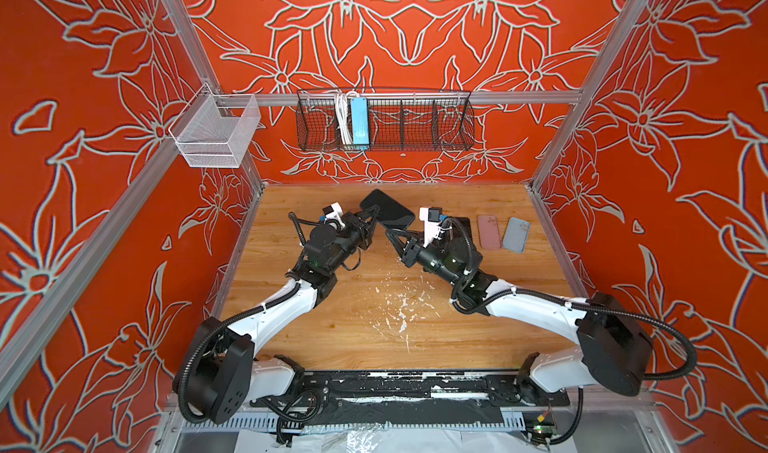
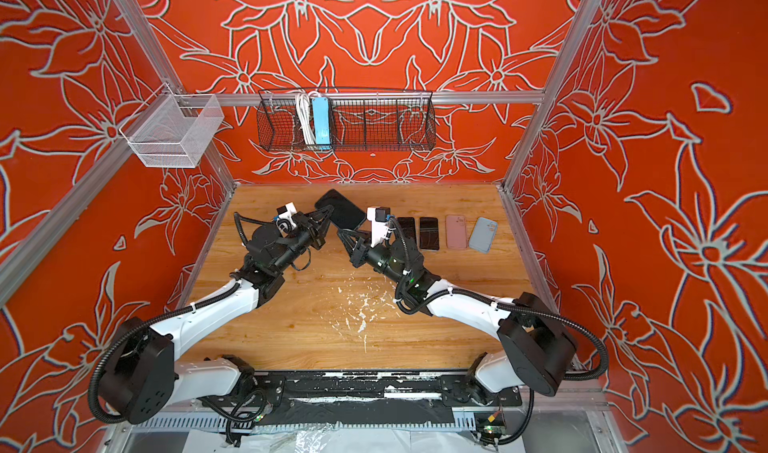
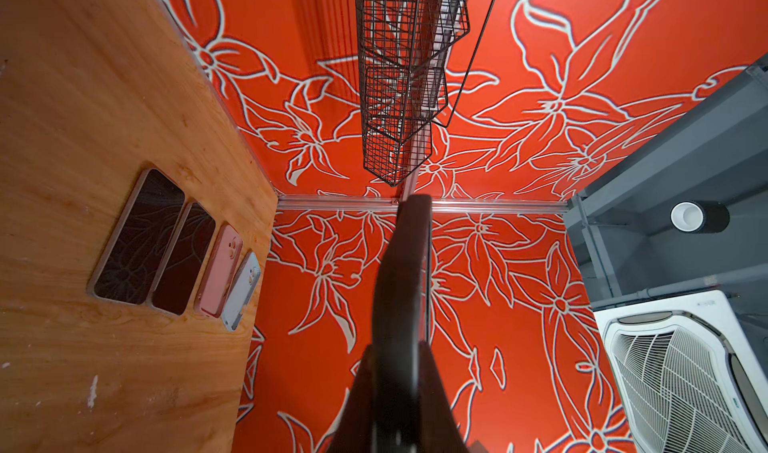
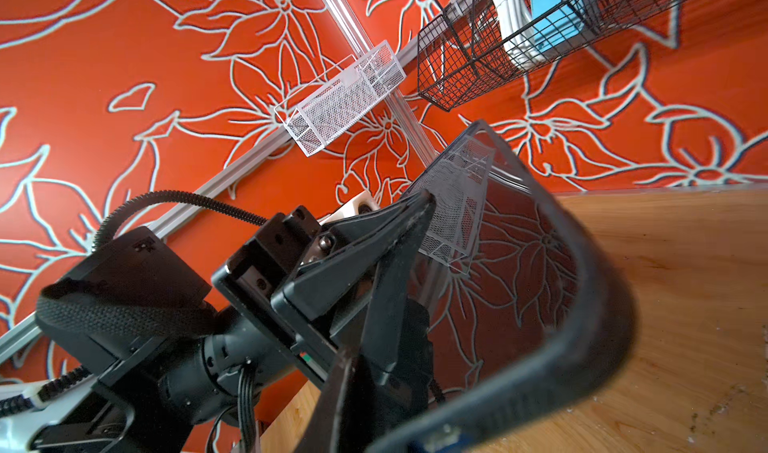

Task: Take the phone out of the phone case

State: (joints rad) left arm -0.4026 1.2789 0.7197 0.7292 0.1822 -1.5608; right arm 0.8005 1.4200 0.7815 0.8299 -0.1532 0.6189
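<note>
With both arms meeting over the far middle of the wooden table [image 1: 353,326], I judge the task to be at the peeling step: the black phone case [image 4: 598,288] hangs tilted in the air, and the phone [image 1: 386,209] is not yet out, its dark screen seated inside the rim. My left gripper [image 1: 376,212] is pressed together on the case's left edge, which shows edge-on between its jaws in the left wrist view. My right gripper [image 1: 390,232] sits narrowed on the near corner with one finger [image 4: 390,305] across the screen side, so I read it as pinching the rim there. Next the left must hold firm while the right bends that corner back off the handset. On the far wall, the black wire basket [image 1: 415,126] holds a blue power strip [image 1: 358,122] and a coiled white cable [image 1: 341,118] toward its left end; its other compartments look empty. The white mesh basket [image 1: 216,135] on the left rail looks empty too. Far right on the table lie two bare phones [image 2: 429,232], a pink case [image 2: 456,231] and a blue-grey case [image 2: 483,234].
</note>
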